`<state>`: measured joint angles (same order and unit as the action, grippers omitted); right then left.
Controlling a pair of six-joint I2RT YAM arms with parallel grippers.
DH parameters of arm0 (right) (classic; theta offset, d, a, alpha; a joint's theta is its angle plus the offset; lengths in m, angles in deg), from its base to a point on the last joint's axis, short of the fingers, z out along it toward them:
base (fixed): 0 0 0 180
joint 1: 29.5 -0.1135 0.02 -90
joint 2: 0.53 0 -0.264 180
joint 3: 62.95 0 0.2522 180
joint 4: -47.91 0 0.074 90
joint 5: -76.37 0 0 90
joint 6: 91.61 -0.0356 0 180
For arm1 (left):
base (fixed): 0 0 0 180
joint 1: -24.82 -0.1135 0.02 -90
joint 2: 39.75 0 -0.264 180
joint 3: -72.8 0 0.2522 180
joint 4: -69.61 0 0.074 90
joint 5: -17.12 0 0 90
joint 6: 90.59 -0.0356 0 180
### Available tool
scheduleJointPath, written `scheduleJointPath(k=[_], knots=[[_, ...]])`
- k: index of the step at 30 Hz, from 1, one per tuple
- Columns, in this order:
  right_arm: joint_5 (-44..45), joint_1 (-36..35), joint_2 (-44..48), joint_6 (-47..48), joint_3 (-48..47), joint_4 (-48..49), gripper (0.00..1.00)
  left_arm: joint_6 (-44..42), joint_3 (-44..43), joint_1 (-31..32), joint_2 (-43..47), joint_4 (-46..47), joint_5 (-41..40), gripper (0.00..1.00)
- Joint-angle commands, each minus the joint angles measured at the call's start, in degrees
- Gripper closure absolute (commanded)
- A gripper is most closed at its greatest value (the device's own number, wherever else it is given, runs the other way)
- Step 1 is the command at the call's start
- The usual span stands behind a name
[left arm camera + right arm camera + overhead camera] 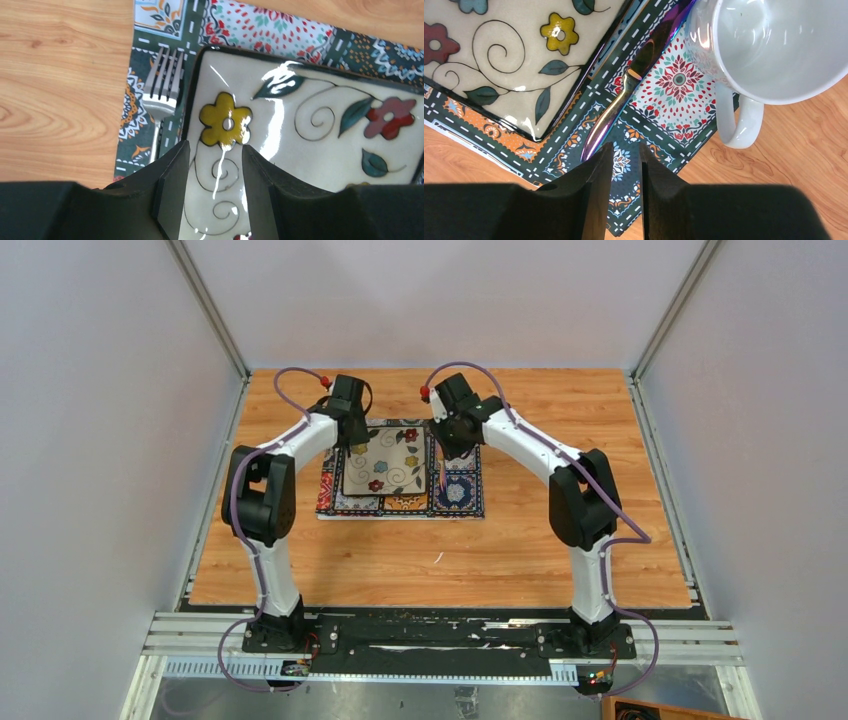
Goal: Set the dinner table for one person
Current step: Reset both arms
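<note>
**Here, both grippers hang over the place setting**

The wood-grain tabletop spans the whole bay between the white walls. A tile-patterned placemat lies on its far half, slightly left of centre. A square cream plate painted with flowers and curls sits on the left and middle of the placemat. A silver fork lies on the placemat just beside the plate's left edge, tines pointing far.

Right of the plate lies a slim iridescent utensil, probably a knife (its glare blurs the outline). A white mug stands upright at the placemat's edge, its handle reaching out over the wood.

The left gripper hovers above the plate's left part, its fingers well apart and empty. The right gripper hangs over the placemat by the utensil's handle end, its fingers parted by a narrow gap and holding nothing.
</note>
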<state>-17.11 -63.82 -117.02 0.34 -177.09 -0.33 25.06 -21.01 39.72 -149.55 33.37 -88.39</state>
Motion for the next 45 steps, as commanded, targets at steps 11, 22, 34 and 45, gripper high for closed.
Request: scheduleJointPath(k=[11,22,34,45], knots=[[-1.3,1.85,1.53,0.35,2.26,0.22,0.71,-0.71,-7.57,-5.19,-7.76,-4.7,3.23,0.52],[-1.85,2.31,1.48,-0.17,3.1,0.68,0.72,-0.88,-8.43,-5.32,-10.0,-4.09,10.38,0.54],[-2.18,2.76,1.86,-0.79,5.33,1.86,0.73,0.03,-4.92,-5.23,-9.45,-0.57,17.46,0.55],[-2.26,3.3,2.64,-0.9,6.18,2.14,0.73,0.32,-4.76,-3.91,-9.59,0.05,18.36,0.56]])
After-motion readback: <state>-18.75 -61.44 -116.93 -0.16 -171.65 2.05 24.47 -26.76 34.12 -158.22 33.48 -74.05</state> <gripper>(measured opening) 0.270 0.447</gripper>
